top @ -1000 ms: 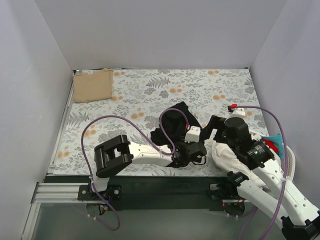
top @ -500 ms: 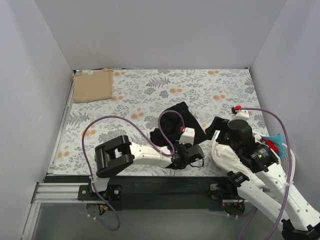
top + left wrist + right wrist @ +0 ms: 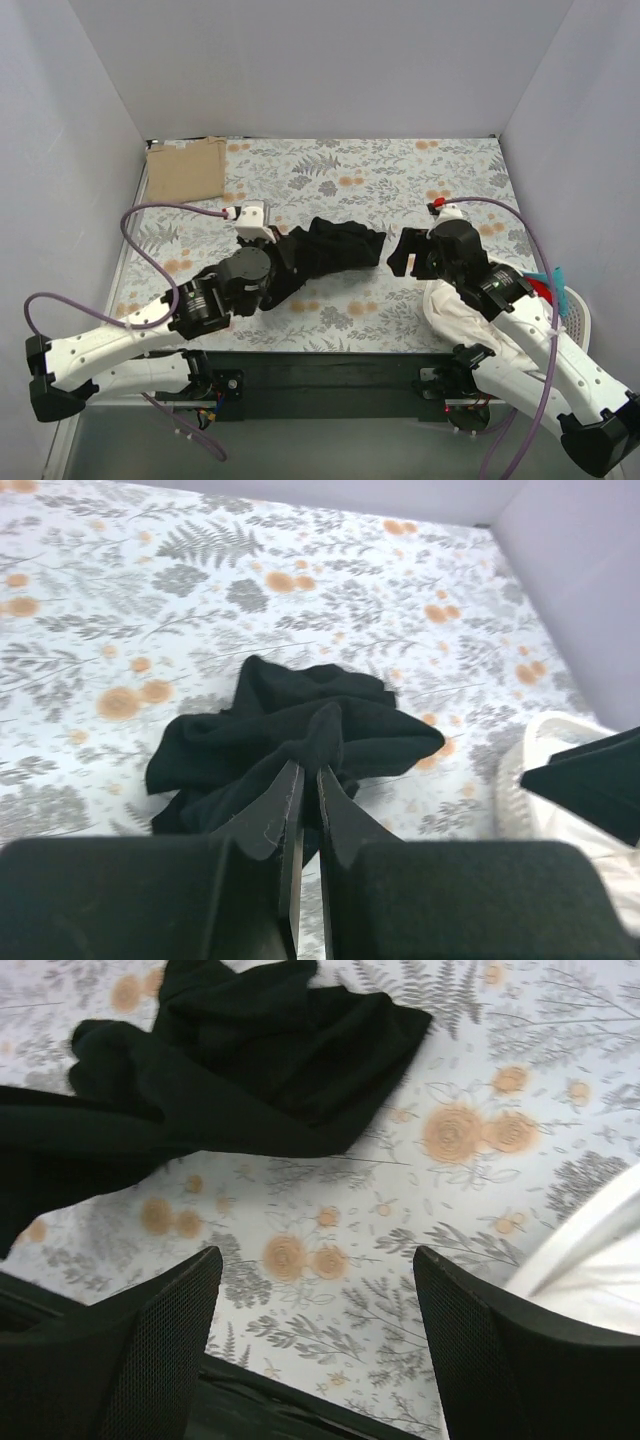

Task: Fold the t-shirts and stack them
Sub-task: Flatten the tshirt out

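As the desk stands, far left: the tan t-shirt lies folded flat in the far left corner of the floral cloth, well apart from both arms.
Left claw: the left claw is clamped tight on a raised fold at the left end of the black t-shirt. Its wrist view shows the two fingers nearly meeting, with dark cloth pinched between them.
Black t-shirt: crumpled, not spread, near the middle of the desk. Its long axis runs left to right, from the pinched end to a free corner on the right.
Right claw: the right claw hangs with its jaws spread wide and nothing between them. It is just beside that free corner and does not touch it.
Deciding relation: the free corner lies to the left of the right claw and a little ahead of it. The right arm is the nearer one by far.
Judged next need: the right claw should probably reach left and down onto that corner, so both arms can draw the shirt out along its axis.
Risk: the corner is bunched, so a grab may catch several layers.
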You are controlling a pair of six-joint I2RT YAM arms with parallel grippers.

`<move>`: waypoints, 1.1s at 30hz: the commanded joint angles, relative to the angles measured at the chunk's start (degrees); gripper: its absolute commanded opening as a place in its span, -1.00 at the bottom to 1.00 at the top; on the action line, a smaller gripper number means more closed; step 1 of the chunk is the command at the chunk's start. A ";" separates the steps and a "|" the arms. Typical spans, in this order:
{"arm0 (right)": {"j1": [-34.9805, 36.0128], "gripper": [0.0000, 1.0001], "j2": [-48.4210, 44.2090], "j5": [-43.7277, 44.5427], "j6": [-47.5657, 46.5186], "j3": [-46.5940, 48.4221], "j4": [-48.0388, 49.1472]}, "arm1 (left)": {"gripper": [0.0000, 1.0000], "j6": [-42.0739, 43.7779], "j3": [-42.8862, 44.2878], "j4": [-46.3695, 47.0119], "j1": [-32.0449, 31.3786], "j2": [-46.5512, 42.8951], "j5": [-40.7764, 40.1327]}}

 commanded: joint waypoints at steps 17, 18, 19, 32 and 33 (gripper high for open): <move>11.50 0.62 20.83 -1.93 4.38 5.59 15.59 | -1.00 6.57 -15.42 -4.78 3.28 -15.41 -4.63; 11.50 0.63 24.33 -2.73 4.47 7.08 15.68 | -1.00 6.40 -15.07 -5.14 3.20 -15.06 -4.62; 11.50 0.63 26.02 -4.47 4.64 7.62 15.85 | -1.00 6.31 -14.89 -5.31 3.28 -14.28 -5.06; 16.42 0.56 39.92 -12.67 6.14 14.56 23.59 | -1.00 7.36 -13.57 -6.37 3.20 -6.63 -3.13; 17.82 0.56 40.97 -12.40 6.22 14.83 23.85 | -1.00 7.45 -13.57 -6.72 3.20 -6.27 -3.13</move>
